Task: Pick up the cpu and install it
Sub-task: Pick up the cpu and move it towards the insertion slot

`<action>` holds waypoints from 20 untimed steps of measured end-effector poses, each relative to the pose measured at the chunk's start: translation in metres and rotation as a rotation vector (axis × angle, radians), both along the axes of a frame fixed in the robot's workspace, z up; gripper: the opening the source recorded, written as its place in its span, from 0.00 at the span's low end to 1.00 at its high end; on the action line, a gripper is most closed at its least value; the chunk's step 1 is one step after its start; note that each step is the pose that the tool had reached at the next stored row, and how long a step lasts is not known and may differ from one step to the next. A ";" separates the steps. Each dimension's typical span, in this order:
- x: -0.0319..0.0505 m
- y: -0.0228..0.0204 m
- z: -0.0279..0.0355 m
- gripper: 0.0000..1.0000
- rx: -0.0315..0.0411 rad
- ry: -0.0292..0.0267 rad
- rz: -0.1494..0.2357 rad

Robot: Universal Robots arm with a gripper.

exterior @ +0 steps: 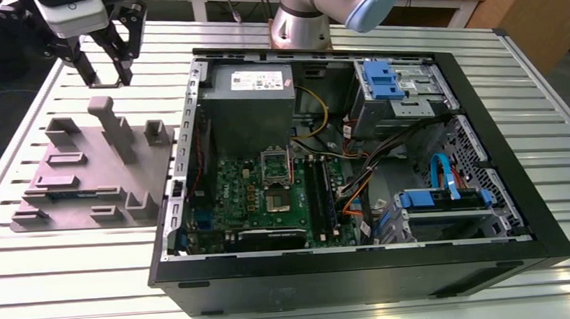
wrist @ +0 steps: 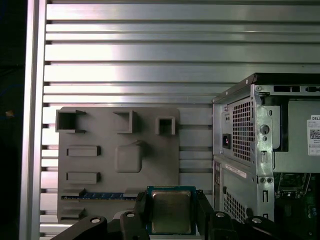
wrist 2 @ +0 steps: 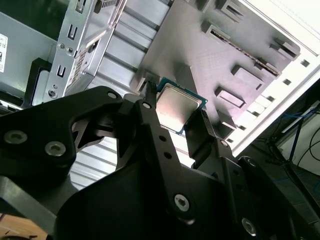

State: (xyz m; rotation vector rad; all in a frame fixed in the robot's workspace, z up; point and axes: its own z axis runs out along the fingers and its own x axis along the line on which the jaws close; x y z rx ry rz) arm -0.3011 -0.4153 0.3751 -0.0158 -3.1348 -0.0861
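Above the grey parts tray (wrist: 100, 130), the cpu (wrist: 171, 212) is pinched by its edges between the dark fingers of the gripper (exterior: 106, 79), its silver lid facing both wrist views. Carrying it well likely means keeping it level and square to the motherboard socket (exterior: 274, 176) inside the computer case (exterior: 366, 260). A white label (exterior: 259, 79) on the power supply is too small to read.

The open computer case (exterior: 348, 276) is viewed by the exterior view from above at a slant, well back. The first wrist view is aimed straight down beside the case, over the grey fixture plate (wrist: 105, 167). The second wrist view is set close behind the pincer (wrist 2: 175, 114), slanted along the case's rear. The plate, a case corner and the clamped cpu (wrist 2: 179, 106) are shared by both wrist views.
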 end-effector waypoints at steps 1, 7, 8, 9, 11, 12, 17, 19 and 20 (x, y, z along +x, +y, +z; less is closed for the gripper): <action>0.0003 0.0000 0.0000 0.47 0.0000 0.0000 0.000; 0.0016 0.0000 0.0000 0.47 0.0000 0.0000 0.000; 0.0018 0.0000 0.0000 0.47 0.0000 0.0000 0.000; 0.0020 0.0000 0.0000 0.47 -0.0001 0.0001 0.000; 0.0024 0.0000 0.0000 0.47 0.0000 0.0000 0.000; 0.0026 0.0000 0.0000 0.47 0.0000 0.0000 0.000; 0.0039 0.0000 0.0000 0.47 0.0000 0.0001 0.000; 0.0043 0.0000 0.0000 0.47 0.0000 0.0000 0.000; 0.0046 0.0000 0.0000 0.47 -0.0001 0.0000 0.000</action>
